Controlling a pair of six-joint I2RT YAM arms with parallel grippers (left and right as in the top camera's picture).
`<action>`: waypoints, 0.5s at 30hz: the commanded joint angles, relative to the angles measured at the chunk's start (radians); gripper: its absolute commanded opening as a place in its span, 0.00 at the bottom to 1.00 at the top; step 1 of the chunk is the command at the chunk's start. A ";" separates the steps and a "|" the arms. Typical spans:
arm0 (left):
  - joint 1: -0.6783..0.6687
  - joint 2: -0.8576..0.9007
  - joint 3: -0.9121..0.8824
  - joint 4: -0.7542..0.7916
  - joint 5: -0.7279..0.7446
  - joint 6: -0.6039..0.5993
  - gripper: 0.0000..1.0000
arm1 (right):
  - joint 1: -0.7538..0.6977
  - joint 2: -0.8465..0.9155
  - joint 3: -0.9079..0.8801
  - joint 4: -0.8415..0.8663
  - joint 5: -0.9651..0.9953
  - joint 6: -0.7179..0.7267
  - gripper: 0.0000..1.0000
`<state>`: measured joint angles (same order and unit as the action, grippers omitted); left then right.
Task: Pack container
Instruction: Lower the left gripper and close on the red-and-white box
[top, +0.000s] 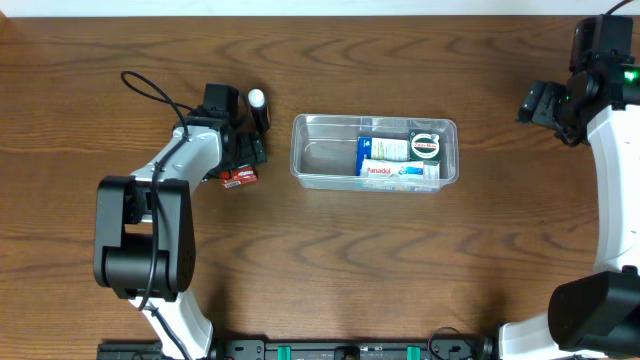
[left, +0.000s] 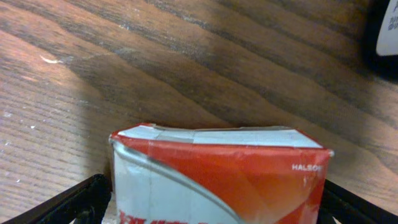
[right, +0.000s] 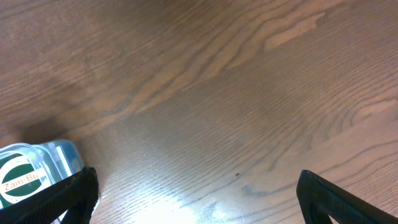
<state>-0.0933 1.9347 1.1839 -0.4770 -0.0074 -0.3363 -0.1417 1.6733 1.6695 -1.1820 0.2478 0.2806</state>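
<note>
- Clear plastic container (top: 325, 155) sits mid-table, between the two arms, long side running left-right.
- Its right half is packed: blue-and-white box (top: 383, 148), Panadol box (top: 385, 172), green tin (top: 425, 146). Its left half is bare.
- Red-and-white box (top: 239, 178) lies on the table (top: 330, 270) left of the container, clear of its wall.
- Left gripper (top: 243, 160) is down over that box, jaws at full spread. Wrist view shows the box framed by both fingers (left: 68, 202). Nothing is clamped. Can't tell if the pads touch the cardboard.
- Black bottle with a white cap (top: 258, 105) lies close beside the left gripper on the far side.
- Right gripper (top: 538, 104) sits off at the far right edge, well apart from the container, jaws wide, empty. Its camera sees bare wood plus the tin at one corner.
- My read on the step: picking the red-and-white box, pre-grasp, with part of the packing done.
- Next move needs:
  - close square on the box's sides, gently, since cardboard likely dents
  - lift straight up, keeping off the bottle
  - carry right, clear the near rim, release over the bare left half
</note>
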 joint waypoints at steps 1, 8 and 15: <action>0.005 0.008 -0.007 0.005 -0.013 -0.005 0.99 | -0.008 0.002 0.003 0.000 0.014 -0.005 0.99; 0.012 0.008 -0.007 0.008 -0.013 0.023 0.84 | -0.008 0.002 0.003 0.000 0.014 -0.005 0.99; 0.014 0.003 -0.006 -0.011 -0.013 0.032 0.76 | -0.008 0.002 0.003 0.000 0.014 -0.005 0.99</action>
<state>-0.0856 1.9347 1.1839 -0.4755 -0.0074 -0.3168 -0.1417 1.6733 1.6695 -1.1820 0.2478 0.2802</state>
